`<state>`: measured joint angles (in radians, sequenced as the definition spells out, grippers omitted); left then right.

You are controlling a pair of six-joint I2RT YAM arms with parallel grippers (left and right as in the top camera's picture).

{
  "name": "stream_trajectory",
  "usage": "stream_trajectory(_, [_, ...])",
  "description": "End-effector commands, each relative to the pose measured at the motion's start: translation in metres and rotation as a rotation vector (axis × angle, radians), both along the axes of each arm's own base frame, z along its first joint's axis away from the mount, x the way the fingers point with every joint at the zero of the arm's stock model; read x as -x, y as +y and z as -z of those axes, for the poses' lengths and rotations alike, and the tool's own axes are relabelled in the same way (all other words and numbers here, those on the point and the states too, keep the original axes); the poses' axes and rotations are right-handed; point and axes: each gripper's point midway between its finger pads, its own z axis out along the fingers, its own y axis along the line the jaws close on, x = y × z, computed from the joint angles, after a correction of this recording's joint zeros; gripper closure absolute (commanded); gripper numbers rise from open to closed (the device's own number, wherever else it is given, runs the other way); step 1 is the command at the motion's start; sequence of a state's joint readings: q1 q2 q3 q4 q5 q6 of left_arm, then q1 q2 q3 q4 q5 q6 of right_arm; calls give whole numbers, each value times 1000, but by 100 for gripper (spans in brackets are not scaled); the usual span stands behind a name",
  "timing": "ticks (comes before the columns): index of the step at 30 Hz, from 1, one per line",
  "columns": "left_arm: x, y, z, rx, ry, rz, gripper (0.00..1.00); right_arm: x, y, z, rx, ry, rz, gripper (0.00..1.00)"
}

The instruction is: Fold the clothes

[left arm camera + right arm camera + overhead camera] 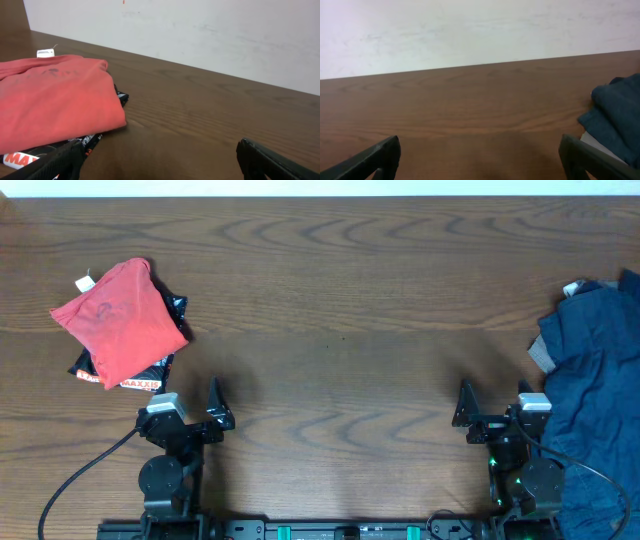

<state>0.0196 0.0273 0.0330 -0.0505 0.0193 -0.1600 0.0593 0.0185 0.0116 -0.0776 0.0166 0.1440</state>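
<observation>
A folded red garment [120, 320] lies at the left on top of a black printed piece [140, 377]. Both show in the left wrist view, the red one [55, 102] over the black printed one [92, 139]. A heap of unfolded dark navy clothes [595, 390] lies at the right edge, with a grey piece [543, 358] showing at its left side. Its navy edge shows in the right wrist view [615, 115]. My left gripper [215, 412] is open and empty near the front edge, right of the red stack. My right gripper [465, 415] is open and empty, left of the navy heap.
The brown wooden table [330, 310] runs to a white wall at the back. A white tag [85, 282] sticks out of the red garment's far corner. Black cables run from both arm bases at the front edge.
</observation>
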Motion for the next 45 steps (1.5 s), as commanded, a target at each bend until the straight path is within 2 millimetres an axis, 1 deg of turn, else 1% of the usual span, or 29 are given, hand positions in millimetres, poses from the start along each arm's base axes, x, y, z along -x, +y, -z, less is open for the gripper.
stream_trajectory(1, [0,3,20,-7,53,-15,2,0,3,2,14,3,-14,1])
stream_trajectory(4, [0,3,19,-7,52,-15,2,0,3,0,13,-5,-14,1])
stream_trajectory(8, [0,3,19,-7,52,-15,2,0,3,2,14,4,-14,1])
stream_trajectory(15, [0,1,19,-1,50,-2,2,0,8,-1,6,-5,-46,1])
stream_trajectory(17, [-1,0,12,-1,23,4,2,1,9,-2,6,-2,-51,1])
stream_trajectory(19, [-1,-7,10,5,17,42,2,2,9,-3,7,11,-50,1])
stream_trajectory(21, [0,-18,8,15,24,105,2,5,5,-5,11,36,-28,1])
stream_trajectory(23, [2,-23,5,36,40,131,2,8,0,-9,15,59,-2,1])
stream_trajectory(27, [7,-28,-4,71,89,152,2,14,-7,-27,20,75,35,1])
stream_trajectory(30, [10,-34,-17,81,127,187,2,15,-10,-36,25,108,51,1])
stream_trajectory(33, [11,-39,-29,95,185,216,2,14,-11,-42,31,171,56,1])
stream_trajectory(38, [9,-42,-42,116,321,223,2,2,-15,-46,54,326,85,1])
stream_trajectory(41, [7,-45,-48,137,417,239,2,-5,-22,-39,75,490,116,1])
stream_trajectory(45, [10,-45,-50,156,553,231,2,-16,-36,-23,94,729,165,1])
